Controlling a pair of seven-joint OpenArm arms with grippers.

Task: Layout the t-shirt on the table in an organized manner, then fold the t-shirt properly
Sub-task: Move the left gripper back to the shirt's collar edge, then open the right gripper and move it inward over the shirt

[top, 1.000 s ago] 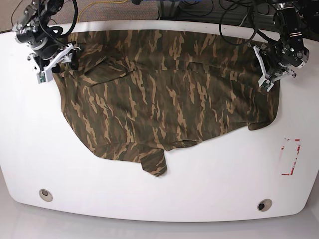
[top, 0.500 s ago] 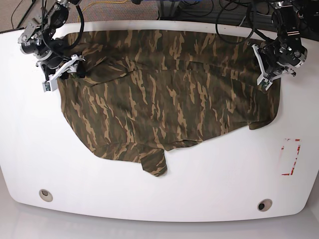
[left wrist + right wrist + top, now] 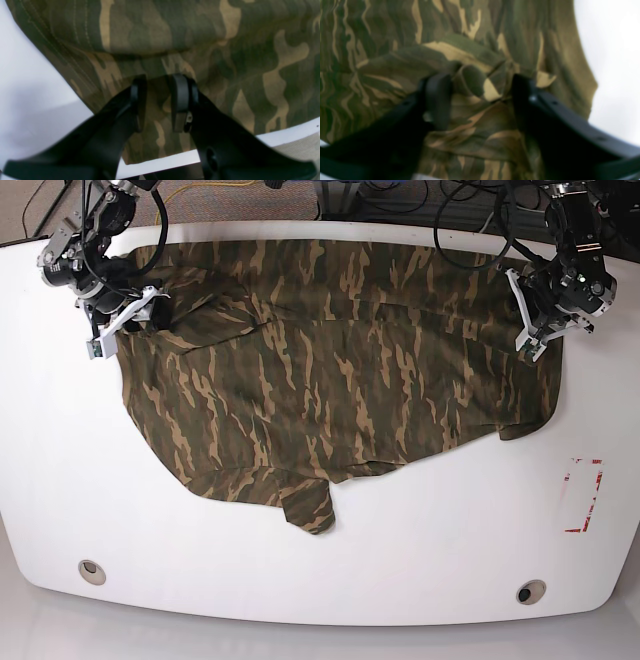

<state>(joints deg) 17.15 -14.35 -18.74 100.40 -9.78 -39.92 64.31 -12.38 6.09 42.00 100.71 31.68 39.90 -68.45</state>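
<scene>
Left wrist view: my left gripper (image 3: 158, 103) hovers well above the shirt (image 3: 225, 50) near its edge, fingers (image 3: 181, 100) narrowly apart, cloth showing between them; they do not pinch it.

Right wrist view: my right gripper (image 3: 480, 100) has fingers (image 3: 438, 100) apart, straddling a bunched fold.

Base view: the shirt (image 3: 330, 370) lies spread on the desk (image 3: 420, 560). The right gripper (image 3: 118, 330) has moved in onto the corner, apparently closing to grasp and straighten it.

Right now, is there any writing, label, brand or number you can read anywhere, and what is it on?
None: no readable text in any view.
The t-shirt shows only camouflage print.
The red-and-white tape mark on the table carries no letters.
</scene>
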